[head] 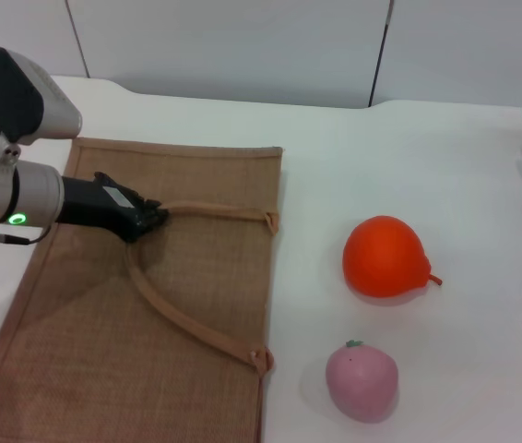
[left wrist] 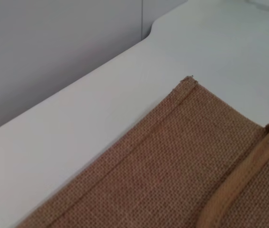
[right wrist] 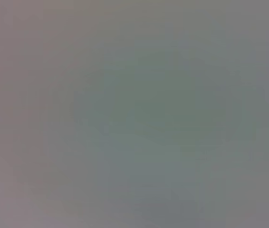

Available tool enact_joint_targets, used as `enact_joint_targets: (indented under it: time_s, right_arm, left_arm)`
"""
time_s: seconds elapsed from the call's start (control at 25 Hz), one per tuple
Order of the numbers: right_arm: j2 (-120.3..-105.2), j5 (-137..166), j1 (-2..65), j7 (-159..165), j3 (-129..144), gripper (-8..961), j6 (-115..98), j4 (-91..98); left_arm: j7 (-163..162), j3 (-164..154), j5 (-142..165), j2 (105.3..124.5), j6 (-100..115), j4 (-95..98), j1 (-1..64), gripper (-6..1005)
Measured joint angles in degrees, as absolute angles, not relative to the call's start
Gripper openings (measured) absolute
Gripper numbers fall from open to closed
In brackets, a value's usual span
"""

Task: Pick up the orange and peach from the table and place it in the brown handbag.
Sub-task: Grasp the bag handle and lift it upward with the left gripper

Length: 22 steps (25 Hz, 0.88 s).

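left gripper (head: 150, 221) pinches handbag handle (head: 215, 211); only head view shows orange (head: 385, 257), peach (head: 361, 380).

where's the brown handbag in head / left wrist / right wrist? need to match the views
Head view: the brown handbag lies flat on the table's left half, the left gripper at its handle.
Left wrist view: one corner and trimmed edge of it fill the lower right.
Right wrist view: not in it; only a plain grey surface shows.
Shared landmark: the handle, seen again as a lighter strap in the left wrist view.
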State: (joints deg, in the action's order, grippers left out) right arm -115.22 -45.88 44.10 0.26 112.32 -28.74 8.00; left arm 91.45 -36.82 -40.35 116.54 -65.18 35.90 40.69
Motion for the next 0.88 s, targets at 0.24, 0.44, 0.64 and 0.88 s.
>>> enact_joint_targets:
  time_s: [0.24,0.44,0.64,0.88]
  right_arm:
    - [-115.22,-45.88,44.06,-0.08,112.32,677,-28.26,7.99]
    - [-115.25,-45.81,44.02,-0.1,112.34,676,-28.1,7.8]
    - [-115.52,-44.14,43.46,-0.2,113.97,676,-27.81,8.71]
    - [-115.58,-41.61,43.04,-0.53,114.62,676,-24.56,10.68]
  left_arm:
    - [90.16,-36.82,-41.06,116.55,-67.38,38.72,40.87,132]
    - [88.07,-36.83,-45.47,116.54,-75.73,49.54,40.31,114]
    - [82.11,-36.82,-46.81,116.59,-84.0,63.34,38.93,115]
    - [74.46,-36.75,-47.99,116.53,-92.68,79.64,38.46,117]
